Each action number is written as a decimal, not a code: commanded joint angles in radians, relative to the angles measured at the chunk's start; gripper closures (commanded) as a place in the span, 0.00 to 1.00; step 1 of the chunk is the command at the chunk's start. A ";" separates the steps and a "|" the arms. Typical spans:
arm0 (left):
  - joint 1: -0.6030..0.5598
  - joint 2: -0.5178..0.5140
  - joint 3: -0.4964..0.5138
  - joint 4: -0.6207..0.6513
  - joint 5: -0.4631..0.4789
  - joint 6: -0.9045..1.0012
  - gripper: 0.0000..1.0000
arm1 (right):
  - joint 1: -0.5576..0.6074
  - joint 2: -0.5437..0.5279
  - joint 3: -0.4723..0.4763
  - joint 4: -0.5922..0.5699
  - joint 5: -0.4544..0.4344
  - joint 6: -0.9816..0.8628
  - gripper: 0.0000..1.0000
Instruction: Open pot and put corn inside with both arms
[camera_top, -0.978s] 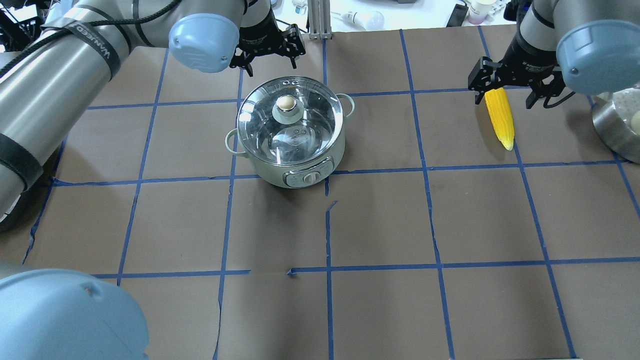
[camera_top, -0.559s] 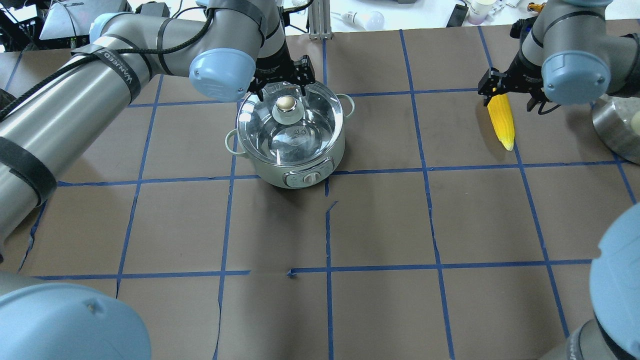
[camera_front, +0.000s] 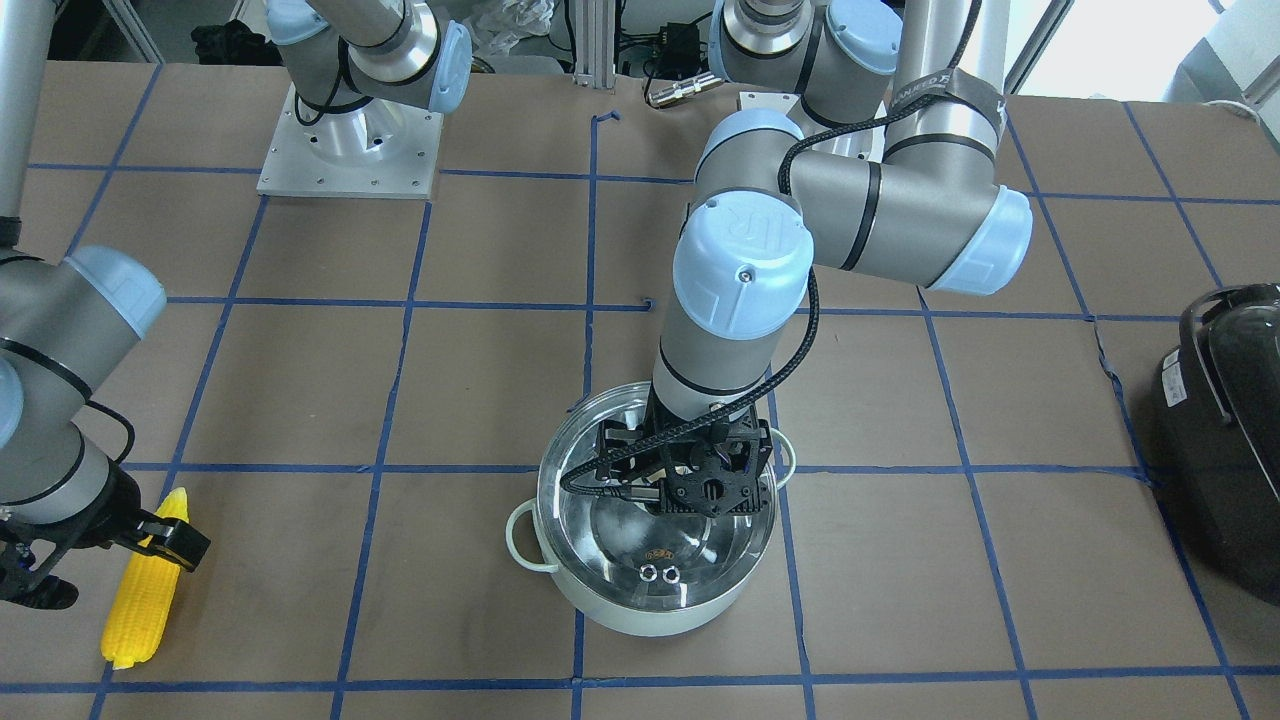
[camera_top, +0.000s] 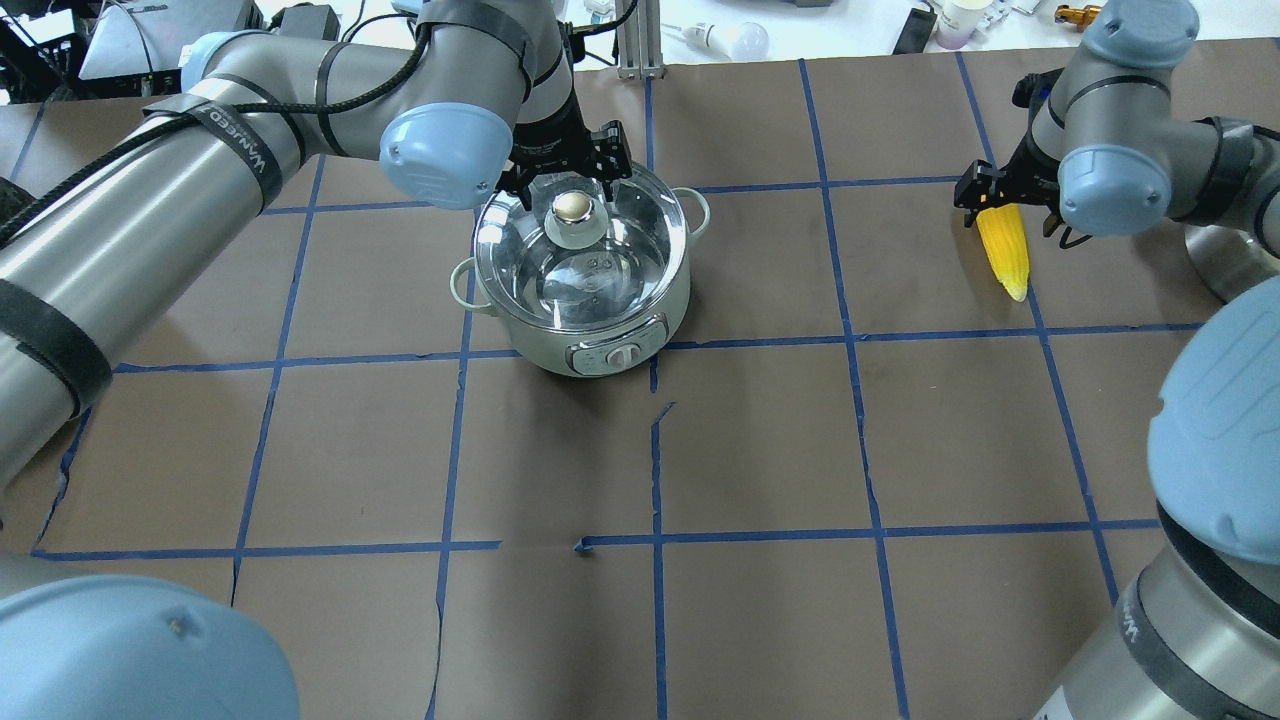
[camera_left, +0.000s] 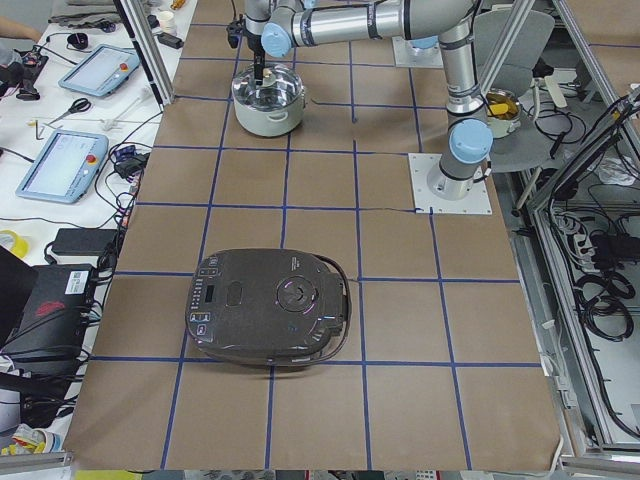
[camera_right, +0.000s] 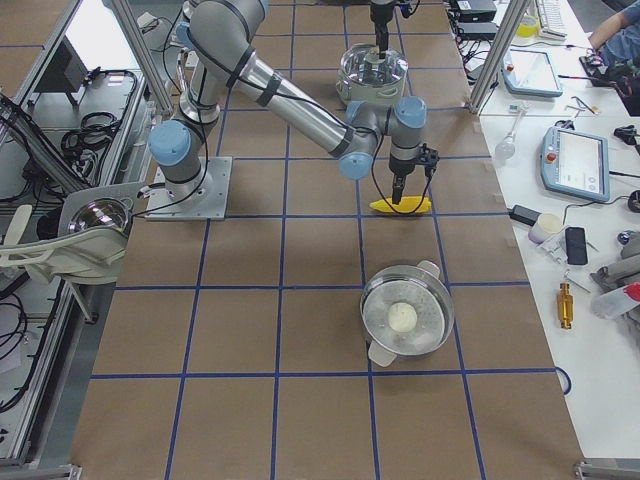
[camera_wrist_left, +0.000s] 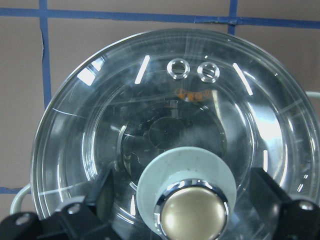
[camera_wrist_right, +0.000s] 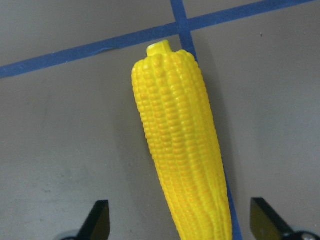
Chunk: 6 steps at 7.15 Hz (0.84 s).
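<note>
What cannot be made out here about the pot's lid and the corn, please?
Lid knob: in the front-facing view the left gripper covers it.
Corn: its thin end is cut off by the right wrist view's bottom edge, and its thick end sits under the right gripper in the overhead view.
Pot in the exterior left view: too small to show the knob.

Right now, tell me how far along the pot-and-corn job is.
Done: nothing yet. The lid sits on the pot, and the corn lies on the table. In hand: the left gripper is open astride the lid's knob; the right gripper is open over the corn's thick end. Left: grip both, lift the lid, put the corn inside.
</note>
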 joint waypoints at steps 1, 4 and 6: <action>-0.005 0.007 -0.010 0.000 -0.002 0.000 0.22 | -0.001 0.030 0.006 -0.036 -0.002 -0.002 0.04; -0.008 0.024 -0.055 -0.001 -0.030 0.000 0.23 | -0.006 0.044 0.005 -0.037 -0.004 -0.002 0.34; -0.005 0.037 -0.055 -0.001 -0.026 0.001 0.41 | -0.007 0.049 -0.006 -0.036 -0.002 -0.041 1.00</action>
